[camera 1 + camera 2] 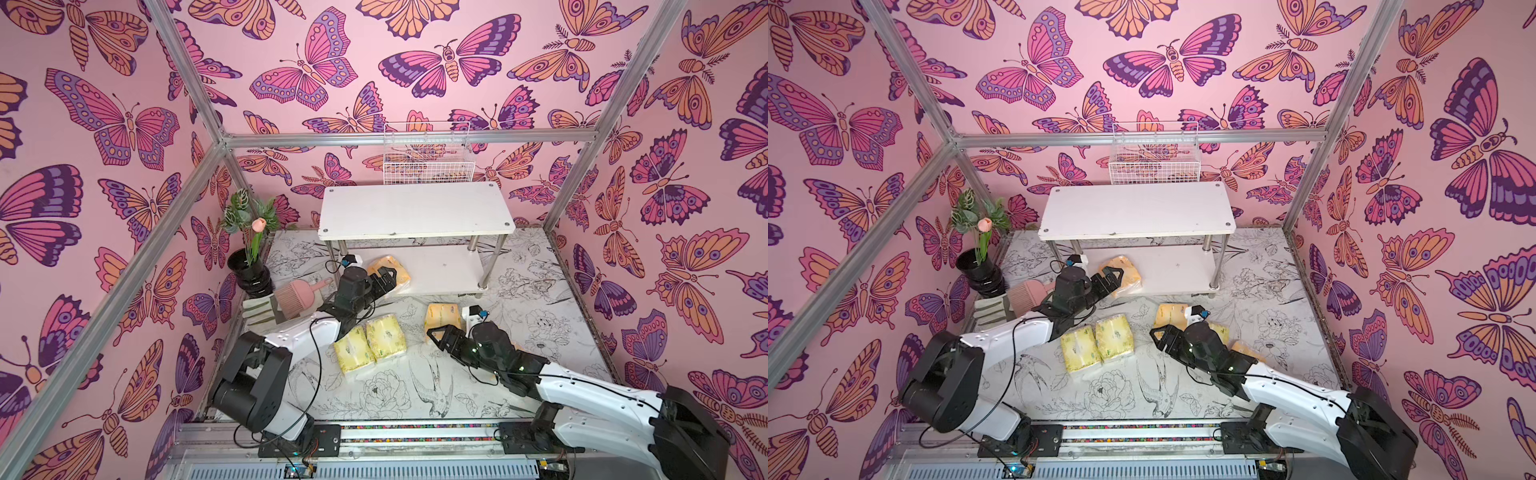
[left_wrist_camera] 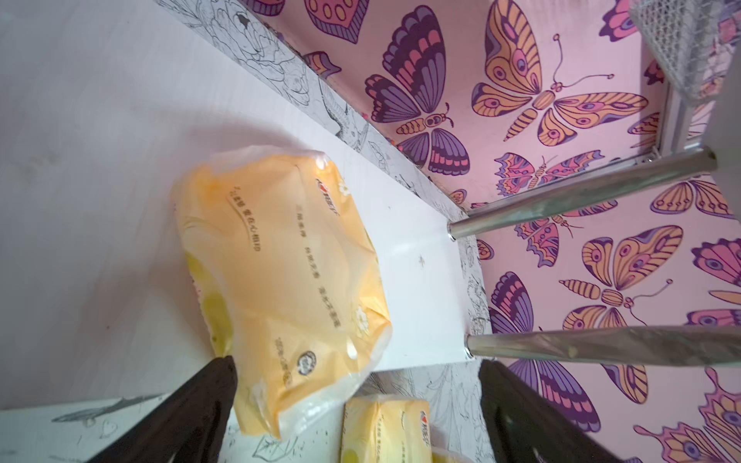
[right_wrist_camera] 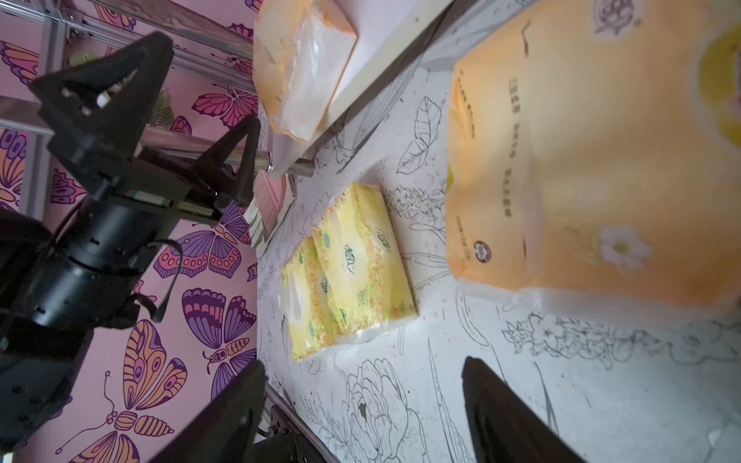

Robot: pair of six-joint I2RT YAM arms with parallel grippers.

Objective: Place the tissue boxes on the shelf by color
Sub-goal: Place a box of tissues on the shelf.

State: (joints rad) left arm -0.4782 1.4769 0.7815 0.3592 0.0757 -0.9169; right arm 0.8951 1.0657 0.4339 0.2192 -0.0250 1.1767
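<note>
The left gripper (image 2: pixel 357 360) stands with its jaws spread wide and nothing in its grasp; one finger (image 2: pixel 208 393) lies just beside the wrapper of an orange tissue pack (image 2: pixel 280 260), though whether it touches the film is hard to tell; that pack rests on the lower board of the white shelf (image 1: pixel 451 268), toward the left end, with one end sagging over the front edge; the top board is bare. The right gripper (image 1: pixel 436 334) hovers low over the tabletop (image 1: pixel 395 395), jaws likewise apart and empty, just beside a second orange pack (image 1: pixel 442 318) lying flat; two yellow-green packs (image 3: pixel 361 260) sit side by side, touching, between the arms. The packs look light and soft, their slick plastic film apt to crumple and slide; the surest hold is probably across the narrow width at mid-body, squeezing the tissue itself and not the loose sealed ends.
</note>
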